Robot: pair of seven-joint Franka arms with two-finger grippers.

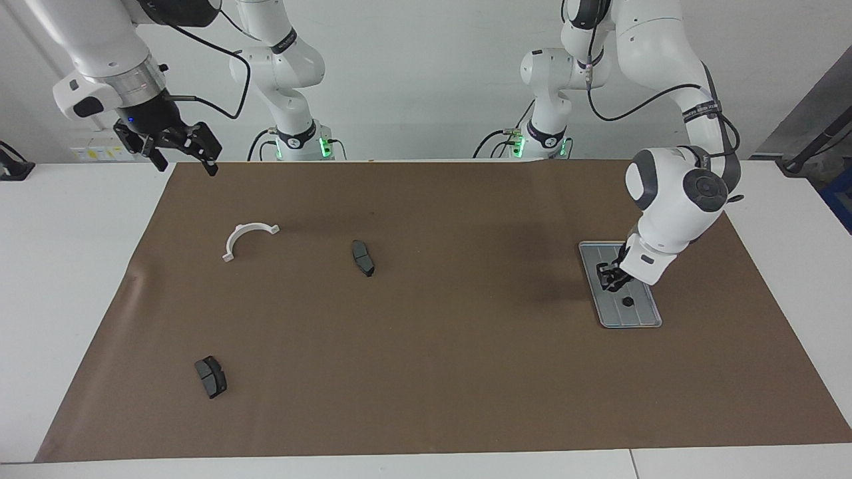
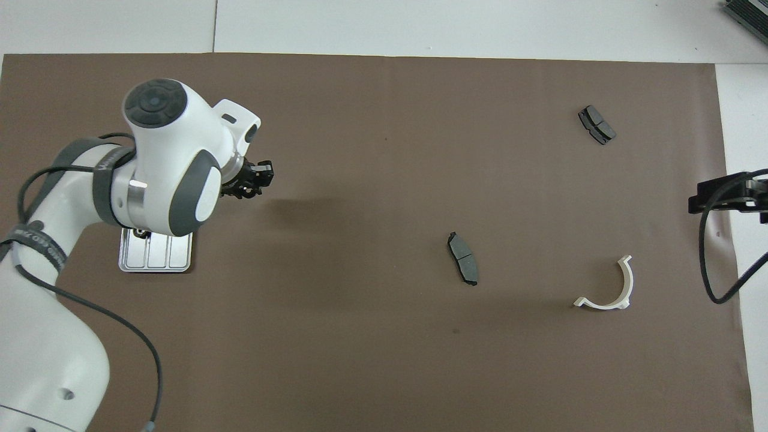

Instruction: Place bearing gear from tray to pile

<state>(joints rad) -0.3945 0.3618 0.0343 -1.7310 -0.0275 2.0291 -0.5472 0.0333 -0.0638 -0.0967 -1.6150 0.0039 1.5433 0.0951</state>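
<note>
The silver ridged tray (image 1: 642,318) lies on the brown mat toward the left arm's end; in the overhead view the left arm covers most of the tray (image 2: 157,259). A small black bearing gear (image 1: 627,301) sits on it. My left gripper (image 1: 608,279) is closed on something and hangs low beside the tray, not touching the gear; it also shows in the overhead view (image 2: 259,179). The pile is a white half-ring bracket (image 1: 247,238) (image 2: 609,288) and two dark brake pads (image 1: 363,257) (image 1: 211,376). My right gripper (image 1: 186,163) waits, raised and open.
The brown mat (image 1: 466,372) covers most of the white table. The pile's parts are spread wide apart toward the right arm's end; the pads also show in the overhead view (image 2: 463,258) (image 2: 596,124).
</note>
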